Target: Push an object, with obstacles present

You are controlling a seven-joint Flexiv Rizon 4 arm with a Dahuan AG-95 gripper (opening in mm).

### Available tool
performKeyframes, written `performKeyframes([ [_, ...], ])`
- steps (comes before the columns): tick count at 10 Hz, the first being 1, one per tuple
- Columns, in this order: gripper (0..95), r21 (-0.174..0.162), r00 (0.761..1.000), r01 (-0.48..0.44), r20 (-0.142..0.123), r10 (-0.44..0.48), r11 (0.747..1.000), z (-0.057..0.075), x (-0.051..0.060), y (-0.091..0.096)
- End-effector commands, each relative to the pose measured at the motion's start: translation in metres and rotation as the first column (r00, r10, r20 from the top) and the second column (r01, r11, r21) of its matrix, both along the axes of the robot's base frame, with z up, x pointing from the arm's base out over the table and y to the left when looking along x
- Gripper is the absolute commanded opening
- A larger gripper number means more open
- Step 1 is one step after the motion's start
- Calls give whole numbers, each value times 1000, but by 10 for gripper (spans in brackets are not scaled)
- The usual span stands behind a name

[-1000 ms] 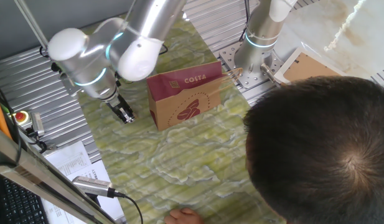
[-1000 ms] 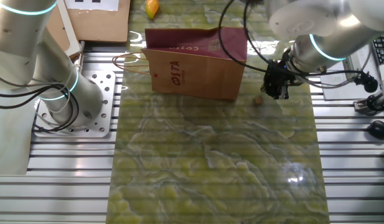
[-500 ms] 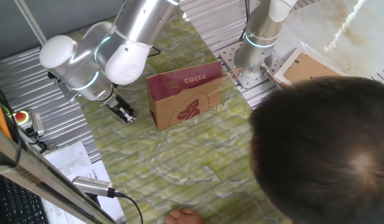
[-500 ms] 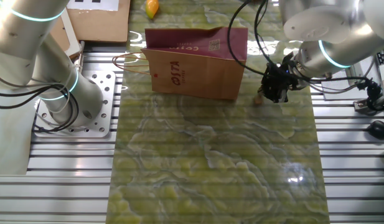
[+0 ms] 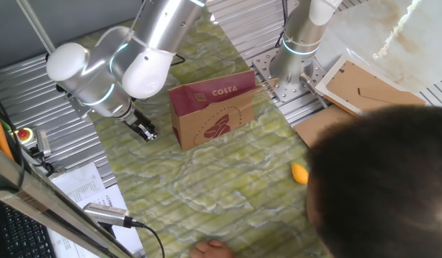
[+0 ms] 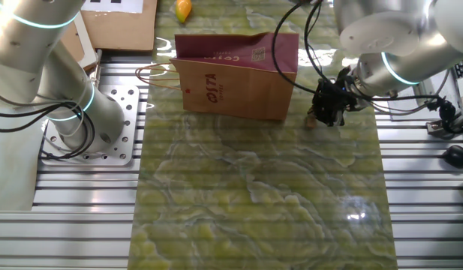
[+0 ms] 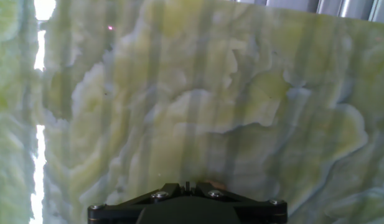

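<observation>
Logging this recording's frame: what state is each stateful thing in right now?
Brown kraft paper bag with maroon band: lying on its side.
Tiny pale tan cube: on the green marbled mat, right beside the gripper.
Gripper: low at the mat; shut.
Orange-yellow teardrop lump: lying on the mat, apart from the bag.

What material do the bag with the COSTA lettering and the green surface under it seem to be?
The bag looks like matte brown kraft paper with a maroon printed band; it shows creases and folded edges. The green surface looks like a glossy marble-patterned sheet, perhaps plastic: it reflects lights.
</observation>
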State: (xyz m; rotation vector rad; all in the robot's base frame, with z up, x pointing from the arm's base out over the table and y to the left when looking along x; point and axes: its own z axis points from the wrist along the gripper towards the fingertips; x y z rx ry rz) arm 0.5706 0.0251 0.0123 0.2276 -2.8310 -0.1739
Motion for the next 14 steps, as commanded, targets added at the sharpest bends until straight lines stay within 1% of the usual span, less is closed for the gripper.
performKeyframes([
  [1,0,-17,1000,-5,5,5,1000,1,-2,-2],
  [4,0,-39,1000,-17,25,18,999,7,-8,-15],
  [6,0,-51,999,-16,50,19,999,8,-12,-26],
  [8,0,-65,997,6,83,-1,998,7,-13,-32],
  [9,0,-79,994,17,105,-9,997,6,-13,-34],
  [10,0,-86,993,24,120,-14,996,5,-13,-36],
  [12,0,-99,991,32,136,-18,995,6,-14,-38],
  [14,0,-115,989,27,145,-10,993,9,-18,-44],
])
